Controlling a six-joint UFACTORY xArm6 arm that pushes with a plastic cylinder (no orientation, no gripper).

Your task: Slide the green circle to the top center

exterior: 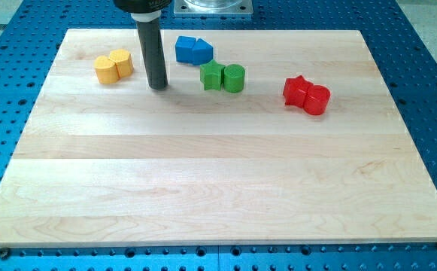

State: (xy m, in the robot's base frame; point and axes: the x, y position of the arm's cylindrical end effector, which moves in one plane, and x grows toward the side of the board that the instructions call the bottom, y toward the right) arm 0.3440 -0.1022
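Note:
The green circle (235, 77) stands on the wooden board (218, 181) near the view's top centre, touching a green star-shaped block (212, 76) on its left. My tip (158, 86) rests on the board to the left of the green pair, about a hand's width from the green star. The rod rises from the tip to the view's top edge.
Two blue blocks (193, 50) sit together just above the green pair. Two yellow blocks (114, 66) sit left of my tip. A red star (297, 90) and a red circle (317, 99) touch each other at the right. A metal base (213, 6) stands beyond the board's top edge.

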